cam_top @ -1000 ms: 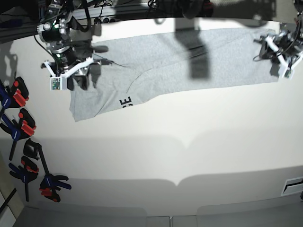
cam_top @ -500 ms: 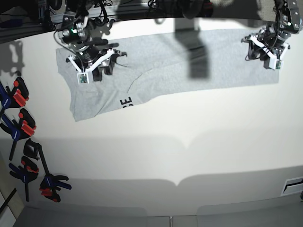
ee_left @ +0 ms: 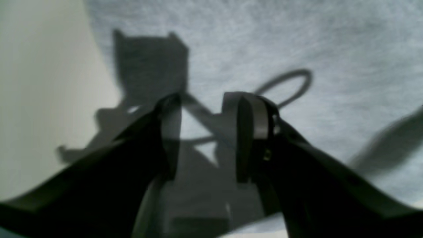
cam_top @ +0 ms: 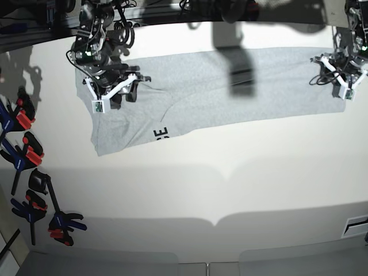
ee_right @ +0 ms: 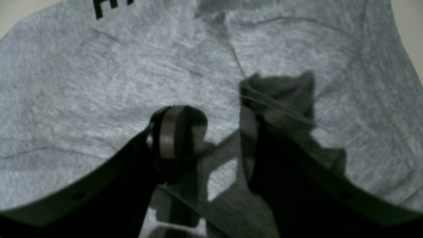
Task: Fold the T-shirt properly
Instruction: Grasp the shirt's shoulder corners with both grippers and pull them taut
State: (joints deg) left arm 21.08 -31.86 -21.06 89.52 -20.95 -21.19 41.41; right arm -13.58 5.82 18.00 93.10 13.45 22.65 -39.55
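Observation:
The light grey T-shirt [cam_top: 230, 86] lies folded into a long band across the far side of the table, with black lettering [cam_top: 162, 133] showing at its front left edge. My right gripper [cam_top: 118, 95] is over the shirt's left end. In the right wrist view it [ee_right: 210, 125] is open, with grey cloth [ee_right: 99, 82] and lettering [ee_right: 110, 5] beneath and nothing between the fingers. My left gripper [cam_top: 339, 77] is over the shirt's right end. In the left wrist view it [ee_left: 208, 105] is open above the cloth [ee_left: 297, 39], close to the shirt's edge.
Several blue, black and red clamps [cam_top: 23, 155] lie along the table's left edge. The cream table [cam_top: 201, 190] stretches toward the front. Cables and arm bases [cam_top: 98, 17] stand behind the shirt at the far edge.
My right gripper moved from the shirt's left edge inward onto the cloth. My left gripper swung in and back near the right end. The shirt shifted slightly right and toward the front.

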